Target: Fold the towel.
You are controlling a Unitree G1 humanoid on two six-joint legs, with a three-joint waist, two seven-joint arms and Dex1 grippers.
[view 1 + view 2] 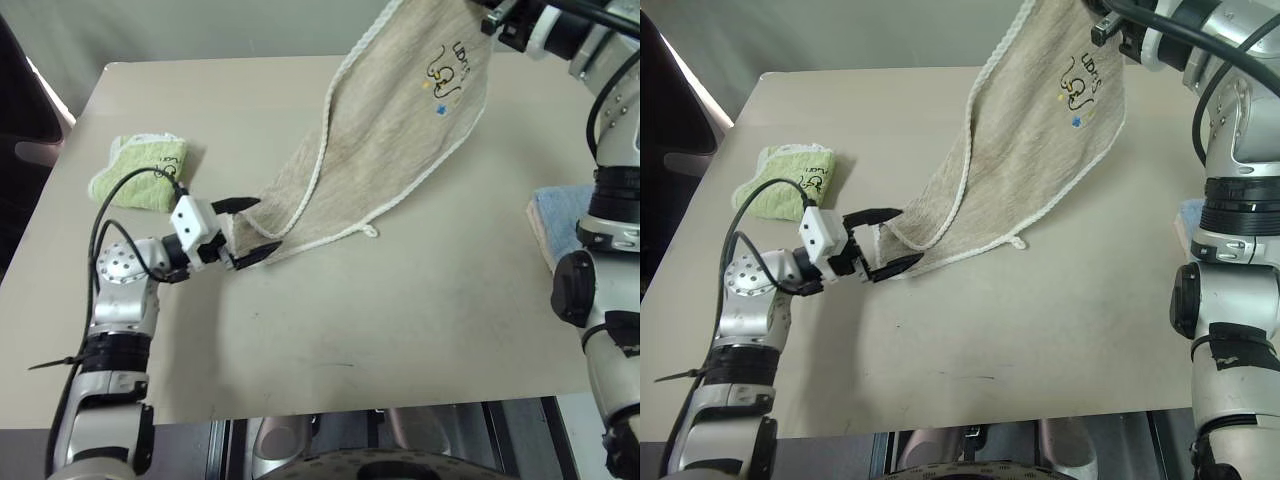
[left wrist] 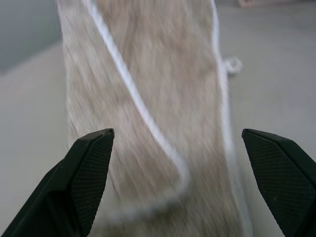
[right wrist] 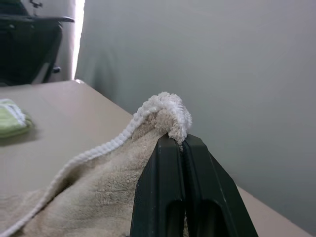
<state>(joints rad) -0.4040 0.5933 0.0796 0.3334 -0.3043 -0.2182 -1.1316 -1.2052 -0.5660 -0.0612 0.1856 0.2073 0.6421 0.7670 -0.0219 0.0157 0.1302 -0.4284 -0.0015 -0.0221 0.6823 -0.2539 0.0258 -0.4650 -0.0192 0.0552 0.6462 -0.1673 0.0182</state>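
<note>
The beige towel with white edging hangs slanted from its top corner, which my right gripper pinches high at the far right. A dark embroidered mark shows near that corner. The towel's lower end rests on the table, with a small loop beside it. My left gripper is open at that lower end, one finger on each side of the cloth's folded edge. In the left wrist view the towel lies between the spread fingers.
A light-green folded towel lies on the table at the left, behind my left arm. A light-blue folded towel sits at the table's right edge, partly behind my right arm. The table's front edge runs close below.
</note>
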